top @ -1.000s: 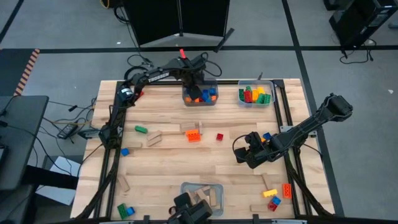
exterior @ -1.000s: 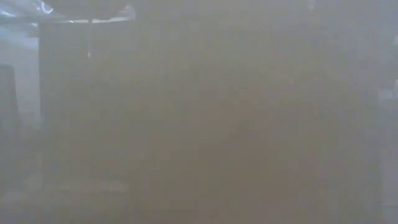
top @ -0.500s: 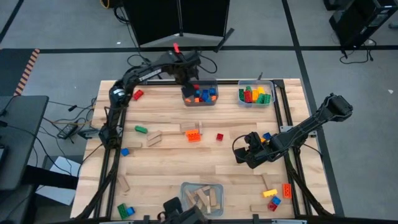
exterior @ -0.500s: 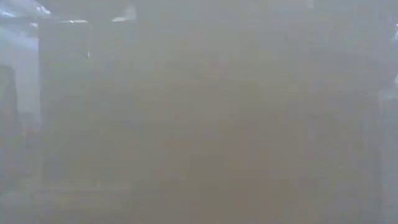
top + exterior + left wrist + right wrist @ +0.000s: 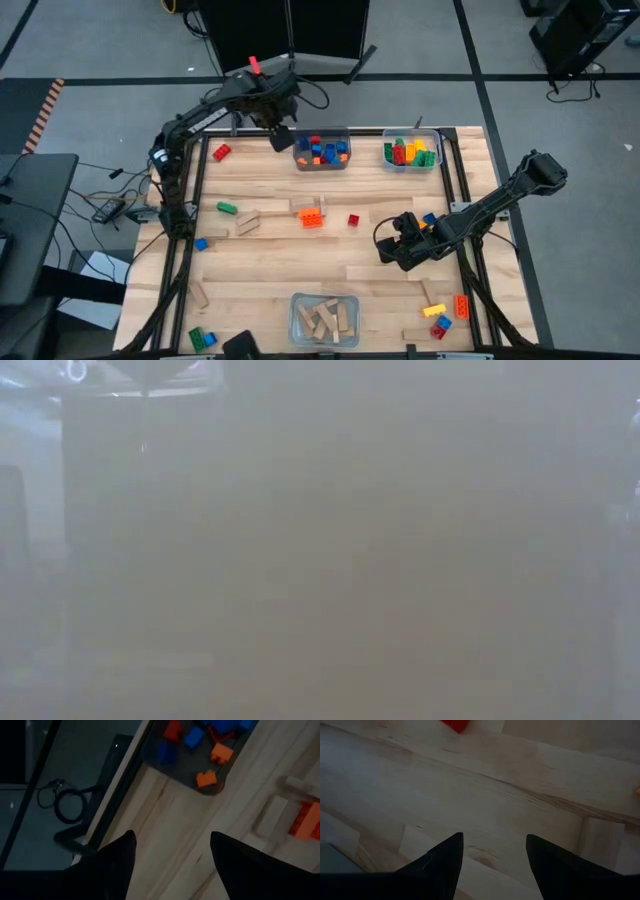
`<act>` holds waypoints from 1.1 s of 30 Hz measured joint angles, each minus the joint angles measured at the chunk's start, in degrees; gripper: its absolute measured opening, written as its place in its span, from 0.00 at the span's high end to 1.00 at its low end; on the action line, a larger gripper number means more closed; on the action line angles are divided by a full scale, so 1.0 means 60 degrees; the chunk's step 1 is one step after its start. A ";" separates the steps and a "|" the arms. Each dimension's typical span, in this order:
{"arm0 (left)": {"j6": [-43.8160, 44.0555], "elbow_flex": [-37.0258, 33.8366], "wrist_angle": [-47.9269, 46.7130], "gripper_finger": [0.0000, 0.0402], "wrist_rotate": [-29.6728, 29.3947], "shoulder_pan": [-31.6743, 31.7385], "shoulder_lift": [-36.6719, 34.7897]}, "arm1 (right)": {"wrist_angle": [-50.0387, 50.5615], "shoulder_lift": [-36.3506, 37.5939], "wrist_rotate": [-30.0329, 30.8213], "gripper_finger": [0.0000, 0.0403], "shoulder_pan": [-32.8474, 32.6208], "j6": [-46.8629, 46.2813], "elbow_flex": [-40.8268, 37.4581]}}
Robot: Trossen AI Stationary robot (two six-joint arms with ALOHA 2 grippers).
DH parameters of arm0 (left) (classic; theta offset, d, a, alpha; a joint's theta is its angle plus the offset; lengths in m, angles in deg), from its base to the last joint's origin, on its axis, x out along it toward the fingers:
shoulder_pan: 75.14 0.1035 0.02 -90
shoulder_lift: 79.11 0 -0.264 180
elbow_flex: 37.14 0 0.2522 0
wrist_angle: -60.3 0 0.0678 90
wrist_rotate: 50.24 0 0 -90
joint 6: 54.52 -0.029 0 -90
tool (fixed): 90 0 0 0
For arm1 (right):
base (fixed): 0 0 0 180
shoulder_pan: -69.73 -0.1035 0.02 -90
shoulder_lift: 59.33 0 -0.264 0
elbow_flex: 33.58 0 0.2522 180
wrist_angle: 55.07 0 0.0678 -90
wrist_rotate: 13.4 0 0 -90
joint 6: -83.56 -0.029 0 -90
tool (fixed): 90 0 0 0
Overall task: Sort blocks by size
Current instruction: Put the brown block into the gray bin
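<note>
Left hand (image 5: pixel 281 136) hangs at the far edge of the desk (image 5: pixel 260 270), fingers spread w/ nothing between them, just beside the far-left bin (image 5: pixel 321 150) of small blue/orange bricks. Right hand (image 5: pixel 386 246) sits low over bare wood on the right half of the desk, fingers also apart, empty; its wrist view shows only wood grain and a sliver of a red brick (image 5: pixel 454 724) ahead.

Blocks are scattered. Nearest the right hand: a small red brick (image 5: pixel 353 220) just off its far-left side, an orange studded brick (image 5: pixel 312 217) a bit further that way, a blue brick (image 5: pixel 428 218) on its other side. Near the left hand: a red brick (image 5: pixel 221 152) on the side away from the bin. Tan wooden blocks (image 5: pixel 247 222) and a green brick (image 5: pixel 227 208) lie mid-desk, well apart from both hands. More bricks cluster at the near-right corner (image 5: pixel 445 312) and near-left corner (image 5: pixel 202 338).

Handling, as a judgement: plastic bricks likely light, rigid, smooth-sided, so prone to skid or twist if pinched off-centre; best taken across the two flat long sides, not over the studs. Wooden blocks probably a bit heavier, stiff, grippier; take across the narrow width. Nothing looks fragile. Low view is fogged, no help.
</note>
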 joint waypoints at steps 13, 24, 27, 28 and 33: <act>0.0507 -0.5776 0.1835 0.35 -0.0032 0.0007 -0.2655 | 0.0004 0.0000 0.0248 0.43 0.0000 0.0505 0.0000; 0.1755 -0.9414 0.2787 0.35 0.0335 -0.0354 -0.3002 | 0.0004 0.0000 0.0395 0.43 0.0000 0.0743 0.0000; 0.1933 -0.9849 0.3168 0.35 0.0540 -0.0824 -0.3002 | -0.0087 0.0000 0.0399 0.43 0.0000 0.0726 0.0000; 0.2014 -0.9921 0.3336 0.35 0.0546 -0.0997 -0.3002 | -0.0138 0.0000 0.0395 0.43 0.0000 0.0719 0.0000; 0.2212 -0.9944 0.3830 0.35 0.0550 -0.1828 -0.3002 | -0.0349 0.0000 0.0399 0.43 0.0000 0.0710 0.0000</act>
